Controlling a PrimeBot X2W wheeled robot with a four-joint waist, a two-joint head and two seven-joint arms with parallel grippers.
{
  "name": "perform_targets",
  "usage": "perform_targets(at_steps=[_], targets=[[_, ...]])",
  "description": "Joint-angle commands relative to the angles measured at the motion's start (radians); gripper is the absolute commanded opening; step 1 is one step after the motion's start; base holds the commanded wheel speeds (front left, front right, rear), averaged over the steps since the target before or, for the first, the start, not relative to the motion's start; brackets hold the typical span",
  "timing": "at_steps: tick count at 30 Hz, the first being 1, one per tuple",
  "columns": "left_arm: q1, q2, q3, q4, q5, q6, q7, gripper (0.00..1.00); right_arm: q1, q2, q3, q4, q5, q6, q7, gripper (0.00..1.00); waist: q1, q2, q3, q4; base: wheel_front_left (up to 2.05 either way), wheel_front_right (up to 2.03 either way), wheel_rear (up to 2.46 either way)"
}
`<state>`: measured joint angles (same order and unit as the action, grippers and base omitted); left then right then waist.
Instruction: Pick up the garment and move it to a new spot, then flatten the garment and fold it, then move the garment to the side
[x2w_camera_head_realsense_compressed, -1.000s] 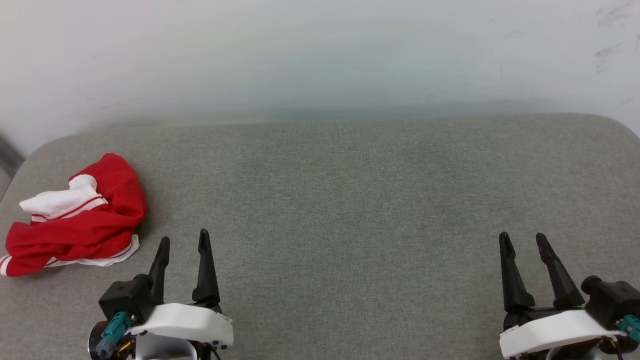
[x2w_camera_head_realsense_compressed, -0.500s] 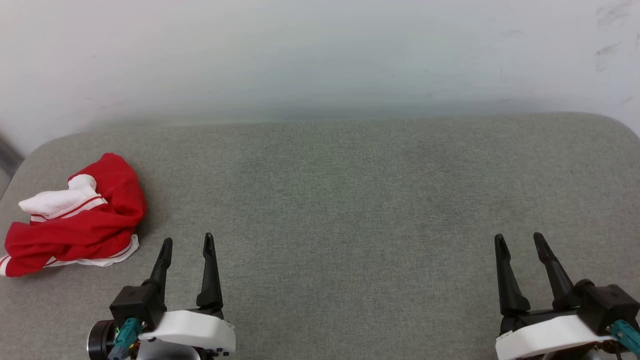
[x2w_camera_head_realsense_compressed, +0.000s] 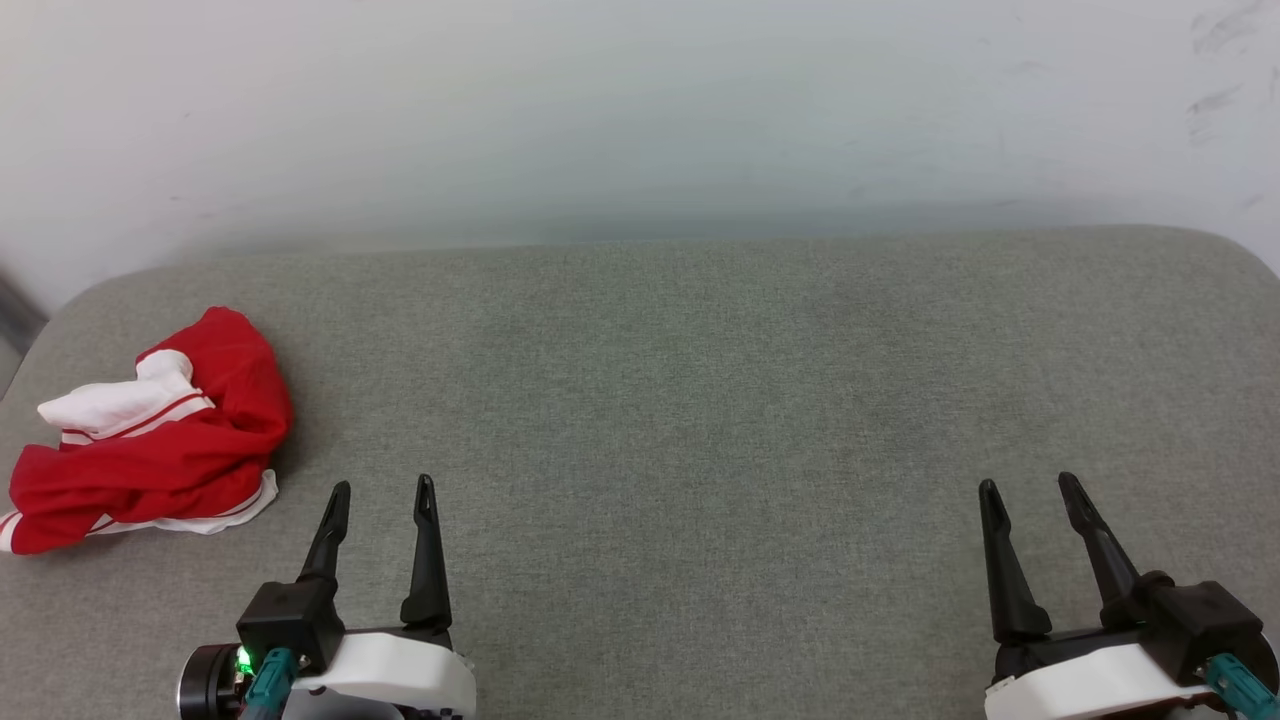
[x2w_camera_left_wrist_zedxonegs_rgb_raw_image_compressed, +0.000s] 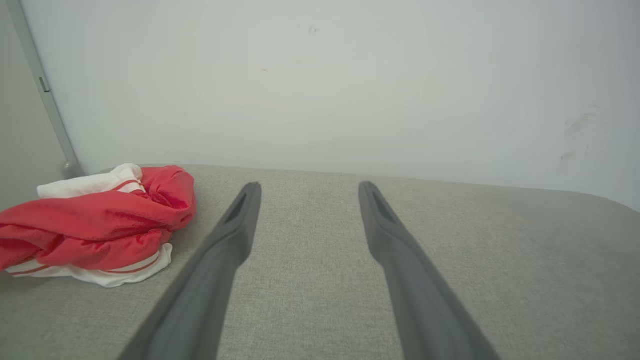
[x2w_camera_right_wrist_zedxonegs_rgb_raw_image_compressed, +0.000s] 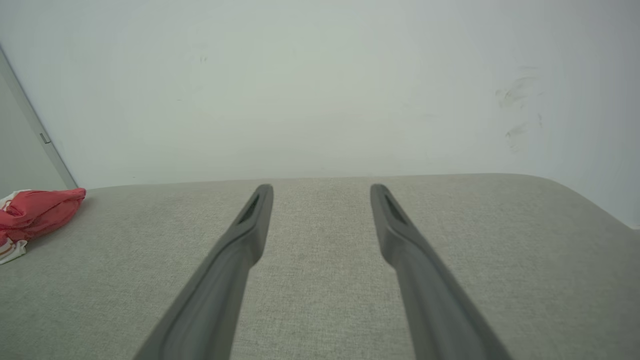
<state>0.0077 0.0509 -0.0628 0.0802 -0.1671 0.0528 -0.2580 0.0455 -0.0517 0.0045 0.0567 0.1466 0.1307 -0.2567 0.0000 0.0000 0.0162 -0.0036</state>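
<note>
The garment (x2w_camera_head_realsense_compressed: 160, 440) lies crumpled in a red heap with white sleeve and striped trim at the far left of the grey cushioned surface (x2w_camera_head_realsense_compressed: 680, 400). Its lettering is hidden in the folds. The left wrist view has the garment (x2w_camera_left_wrist_zedxonegs_rgb_raw_image_compressed: 100, 220) left of the fingers, and the right wrist view catches the garment (x2w_camera_right_wrist_zedxonegs_rgb_raw_image_compressed: 35, 215) at its left edge. My left gripper (x2w_camera_head_realsense_compressed: 384, 490) stands open and empty at the lower left, just right of the heap and apart from it. Open too, my right gripper (x2w_camera_head_realsense_compressed: 1030, 485) sits at the lower right with nothing between its fingers.
A pale wall (x2w_camera_head_realsense_compressed: 640, 110) rises right behind the surface. The cushion's corners curve away at the far left and at the rounded right corner (x2w_camera_head_realsense_compressed: 1240, 250). A grey vertical strip (x2w_camera_left_wrist_zedxonegs_rgb_raw_image_compressed: 45, 95) runs down the wall left of the garment.
Both grippers have drawn back slightly toward the view's bottom edge, staying open. The garment has not moved.
</note>
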Motion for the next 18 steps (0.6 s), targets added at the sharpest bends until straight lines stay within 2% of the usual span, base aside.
perform_targets(at_steps=[1,18], targets=[[0.008,-0.001,-0.002,-0.001,0.015,0.004,-0.010,1.00,0.011,0.003,-0.004,0.000,-0.015,0.000,-0.011,1.00,0.0000,0.0000,0.000,-0.001,0.00,0.00,0.00],[0.006,-0.001,0.007,0.012,-0.027,-0.001,-0.008,1.00,0.010,0.003,-0.008,0.013,0.022,0.000,-0.010,1.00,0.0000,0.0000,0.003,-0.001,0.00,0.00,0.00]])
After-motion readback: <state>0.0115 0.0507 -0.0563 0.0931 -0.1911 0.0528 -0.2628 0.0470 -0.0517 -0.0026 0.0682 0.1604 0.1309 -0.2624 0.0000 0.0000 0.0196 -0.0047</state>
